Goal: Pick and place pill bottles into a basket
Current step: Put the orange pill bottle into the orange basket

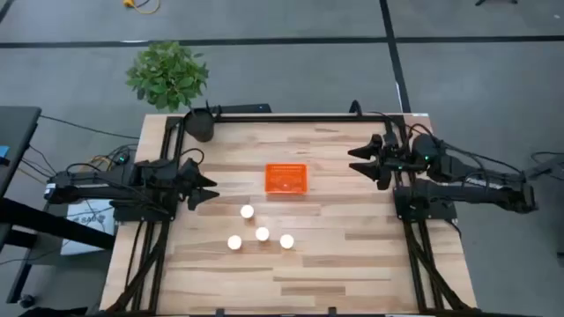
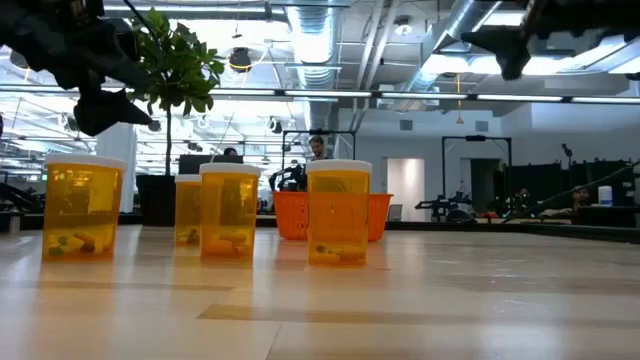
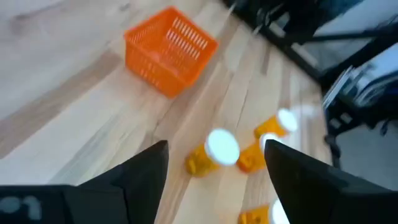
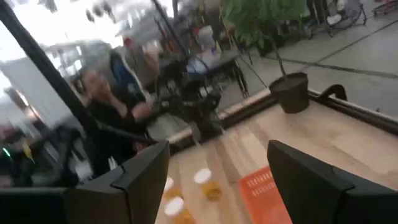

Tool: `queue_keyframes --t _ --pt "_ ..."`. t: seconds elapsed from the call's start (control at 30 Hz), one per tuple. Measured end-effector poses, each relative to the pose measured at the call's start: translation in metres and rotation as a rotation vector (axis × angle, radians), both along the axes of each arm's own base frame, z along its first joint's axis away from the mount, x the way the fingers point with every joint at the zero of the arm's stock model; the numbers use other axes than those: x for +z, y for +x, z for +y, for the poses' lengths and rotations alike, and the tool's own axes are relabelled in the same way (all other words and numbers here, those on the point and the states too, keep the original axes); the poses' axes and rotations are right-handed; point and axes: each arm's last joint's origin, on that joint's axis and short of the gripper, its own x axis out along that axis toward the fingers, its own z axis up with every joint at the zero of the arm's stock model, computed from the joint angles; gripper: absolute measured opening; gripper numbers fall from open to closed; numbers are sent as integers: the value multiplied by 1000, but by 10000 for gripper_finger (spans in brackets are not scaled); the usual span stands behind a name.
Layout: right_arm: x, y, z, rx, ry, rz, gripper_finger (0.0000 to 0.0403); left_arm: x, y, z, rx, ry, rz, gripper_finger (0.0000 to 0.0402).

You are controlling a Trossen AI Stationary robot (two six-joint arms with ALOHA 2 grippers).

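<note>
Both the left pincer and the right pincer hover open and empty, because the four pill bottles stand on the tabletop near the empty basket.

Open wood all around the basket on the table, reachable from either side. Just toward the near edge, four pill bottles clustered close (narrow gaps between them, tight for a claw). Wide bare boards right of the cluster and along the near edge. Far left corner blocked by a dark plant pot. Both side edges lined by dark arm frames. Left claw and right claw raised clear above the wood, jaws apart.
</note>
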Motion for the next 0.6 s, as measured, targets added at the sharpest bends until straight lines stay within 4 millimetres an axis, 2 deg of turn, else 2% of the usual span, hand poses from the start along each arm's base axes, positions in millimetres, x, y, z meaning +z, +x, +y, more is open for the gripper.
queue_keyframes --t 0.2,0.37,0.6 --pt "36 8 0 44 -137 115 265 5 6 -1 -63 4 151 256" --pt "56 20 6 124 -210 212 265 11 19 -7 -141 53 214 256" --pt "59 41 24 226 -259 403 265 29 38 -23 -231 186 263 256"
